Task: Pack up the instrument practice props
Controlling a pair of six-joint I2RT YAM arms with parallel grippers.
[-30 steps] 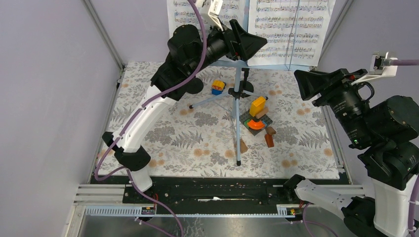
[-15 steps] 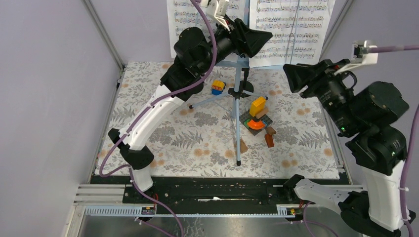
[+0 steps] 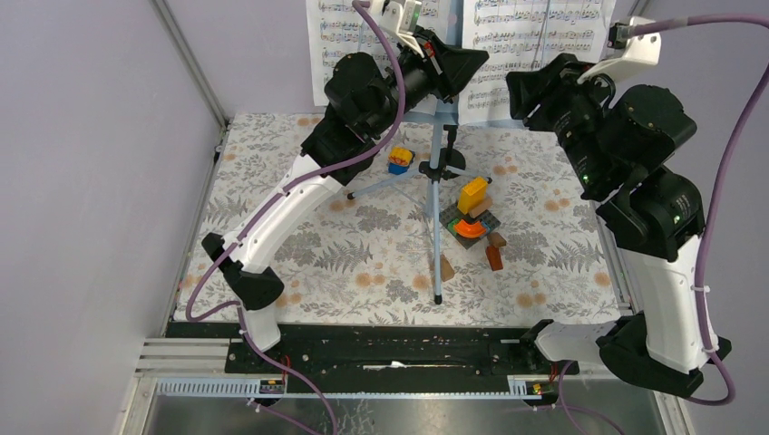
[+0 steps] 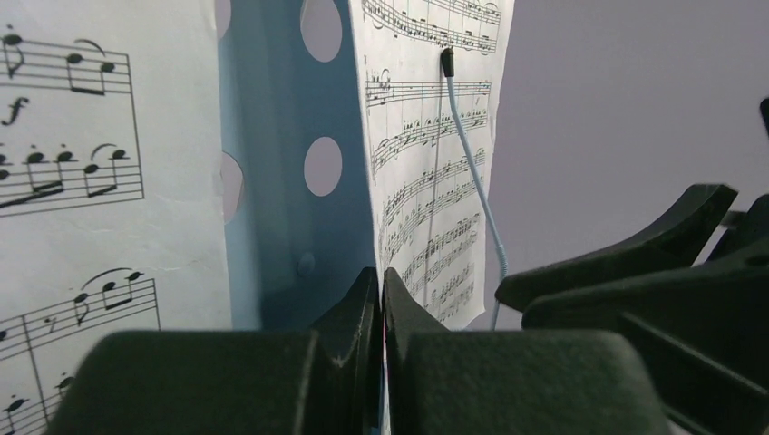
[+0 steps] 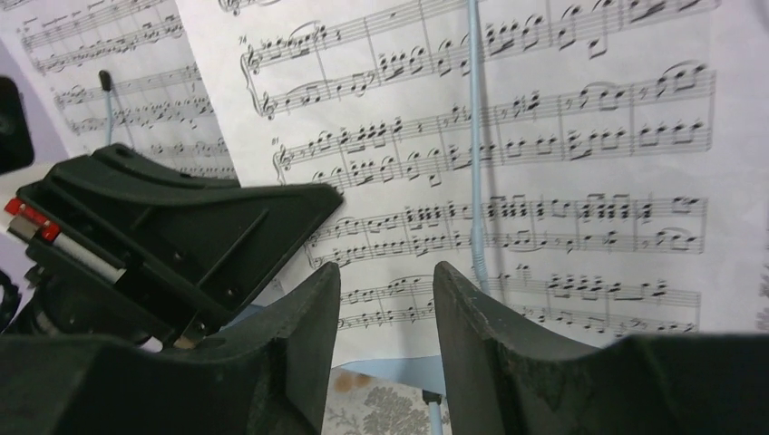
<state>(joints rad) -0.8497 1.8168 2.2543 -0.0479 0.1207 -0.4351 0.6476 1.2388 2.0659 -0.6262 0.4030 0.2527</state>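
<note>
The light-blue music rack (image 3: 437, 111) stands on tripod legs (image 3: 436, 237) at the back of the mat, and its perforated face (image 4: 272, 172) shows between two pages in the left wrist view. Two white sheet-music pages lean on it, a left page (image 3: 337, 36) and a right page (image 3: 535, 45). My left gripper (image 3: 470, 65) is shut on the left edge of the right page (image 4: 426, 154), and the paper runs edge-on between its fingertips (image 4: 382, 276). My right gripper (image 3: 520, 91) hovers open in front of the same page (image 5: 562, 127), its fingers (image 5: 385, 272) apart and holding nothing.
A stack of colourful toy blocks (image 3: 472, 214) sits right of the stand's pole. A blue-and-yellow block (image 3: 399, 160) lies to its left. Brown wooden blocks (image 3: 494, 254) lie near the front tripod leg. A thin blue wire clip (image 5: 473, 136) crosses the right page. Grey walls enclose the mat.
My left gripper has closed on the right page's edge. My right arm has swung up and left toward that page, its jaws a little narrower.
</note>
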